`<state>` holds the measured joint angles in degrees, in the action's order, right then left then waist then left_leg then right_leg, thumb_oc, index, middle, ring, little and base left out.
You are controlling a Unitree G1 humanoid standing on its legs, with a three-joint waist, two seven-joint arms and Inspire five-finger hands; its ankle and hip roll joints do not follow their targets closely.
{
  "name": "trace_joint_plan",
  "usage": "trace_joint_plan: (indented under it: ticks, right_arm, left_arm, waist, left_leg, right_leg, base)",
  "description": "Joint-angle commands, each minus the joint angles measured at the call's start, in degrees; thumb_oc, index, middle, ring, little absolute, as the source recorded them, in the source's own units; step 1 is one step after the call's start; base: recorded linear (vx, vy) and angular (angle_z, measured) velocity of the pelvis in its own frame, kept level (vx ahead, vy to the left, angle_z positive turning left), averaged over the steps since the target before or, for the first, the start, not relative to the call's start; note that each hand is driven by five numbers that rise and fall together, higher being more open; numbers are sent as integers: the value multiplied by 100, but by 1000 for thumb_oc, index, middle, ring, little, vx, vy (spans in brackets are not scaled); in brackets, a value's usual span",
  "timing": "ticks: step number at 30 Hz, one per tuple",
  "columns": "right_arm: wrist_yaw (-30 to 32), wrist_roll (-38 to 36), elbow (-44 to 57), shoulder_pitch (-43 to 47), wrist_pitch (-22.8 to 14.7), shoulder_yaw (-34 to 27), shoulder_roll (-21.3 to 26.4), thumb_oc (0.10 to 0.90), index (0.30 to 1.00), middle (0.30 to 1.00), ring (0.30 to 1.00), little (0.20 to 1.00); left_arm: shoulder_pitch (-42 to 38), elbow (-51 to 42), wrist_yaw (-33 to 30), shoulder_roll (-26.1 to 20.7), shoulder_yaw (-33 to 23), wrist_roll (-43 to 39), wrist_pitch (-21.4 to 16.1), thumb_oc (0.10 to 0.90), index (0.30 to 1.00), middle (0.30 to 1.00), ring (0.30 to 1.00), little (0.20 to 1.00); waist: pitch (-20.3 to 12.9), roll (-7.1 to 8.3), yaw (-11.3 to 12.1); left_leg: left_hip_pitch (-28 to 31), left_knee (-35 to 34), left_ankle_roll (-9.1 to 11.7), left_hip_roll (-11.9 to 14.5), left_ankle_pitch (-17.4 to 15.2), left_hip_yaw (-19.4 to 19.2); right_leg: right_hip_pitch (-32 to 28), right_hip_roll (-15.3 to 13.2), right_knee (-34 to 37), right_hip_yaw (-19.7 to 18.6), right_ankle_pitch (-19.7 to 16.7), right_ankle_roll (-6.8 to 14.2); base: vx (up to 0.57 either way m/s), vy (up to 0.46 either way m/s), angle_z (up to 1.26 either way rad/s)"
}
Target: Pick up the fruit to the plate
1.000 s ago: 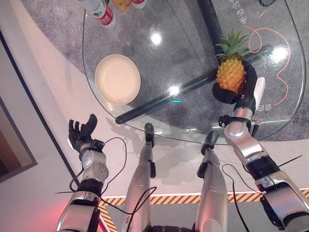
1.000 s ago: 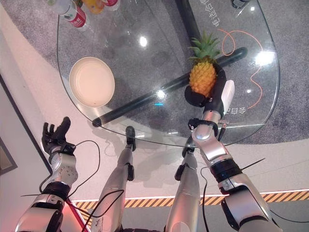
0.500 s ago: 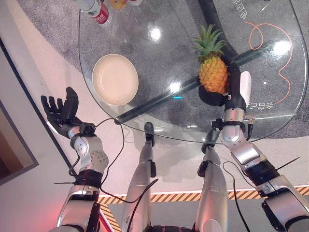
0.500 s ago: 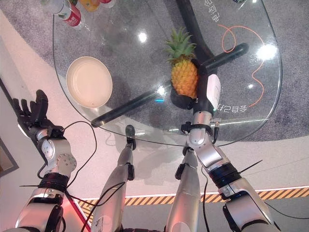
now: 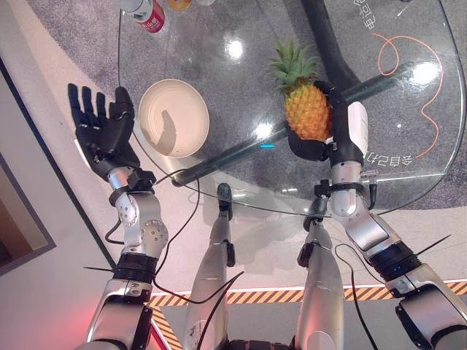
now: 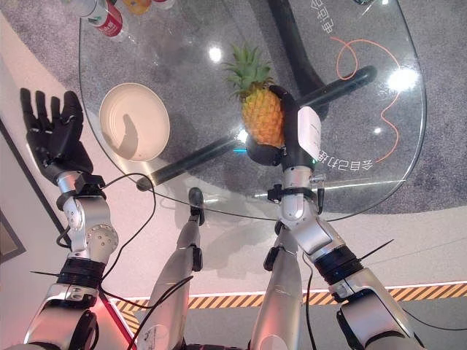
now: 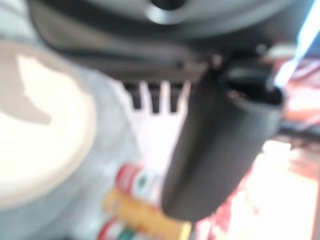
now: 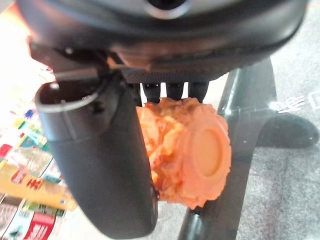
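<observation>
1. Pineapple [image 5: 306, 111]: clasped on its side in the right hand [image 5: 343, 138], above the glass table [image 5: 408, 109] centre.
2. Plate [image 5: 174, 118]: bare, near the table's left edge; delivery outstanding.
3. Left hand [image 5: 106, 135]: fingers spread, holding nothing, beside the plate.

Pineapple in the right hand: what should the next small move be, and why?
Probably carry it on toward the robot's left. The right hand has its fingers curled round the pineapple, above the glass table and short of the plate, which lies bare.
</observation>
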<state>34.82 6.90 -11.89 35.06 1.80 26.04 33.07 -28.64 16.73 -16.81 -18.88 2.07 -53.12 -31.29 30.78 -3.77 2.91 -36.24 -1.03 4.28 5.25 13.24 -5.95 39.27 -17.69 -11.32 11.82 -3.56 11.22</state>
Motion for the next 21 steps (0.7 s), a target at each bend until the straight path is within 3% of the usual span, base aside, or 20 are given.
trace_joint_plan:
  ticks: [1, 11, 21]
  right_arm:
    - [-99, 533, 1257, 440, -665, -69, 268, 100, 300, 300, 300, 200]
    - [-542, 562, 1772, 656, -726, 64, 567, 100, 300, 300, 300, 200]
    - [-825, 408, 2332, 789, -730, 197, 699, 100, 300, 300, 300, 200]
  left_arm:
    - [-241, -650, 615, -383, -41, -48, -83, 800, 900, 900, 900, 900]
    - [-293, -1044, 1522, -351, 401, -850, 485, 800, 900, 900, 900, 900]
    - [-318, -1427, 1763, -402, 716, -1258, 815, 800, 900, 900, 900, 900]
  waist:
    - [-99, 85, 48]
    - [-99, -29, 6]
    - [-99, -91, 2]
  left_leg:
    - [122, 421, 350, 353, -513, 190]
    - [122, 371, 327, 287, -462, 159]
    - [139, 335, 314, 264, -447, 150]
  right_leg:
    - [-3, -106, 116, 70, -452, 170]
    - [-2, -191, 238, 65, -574, 222]
    - [-21, -250, 299, 82, -627, 250]
  base:
    - [0, 0, 0]
    - [0, 0, 0]
    - [0, 0, 0]
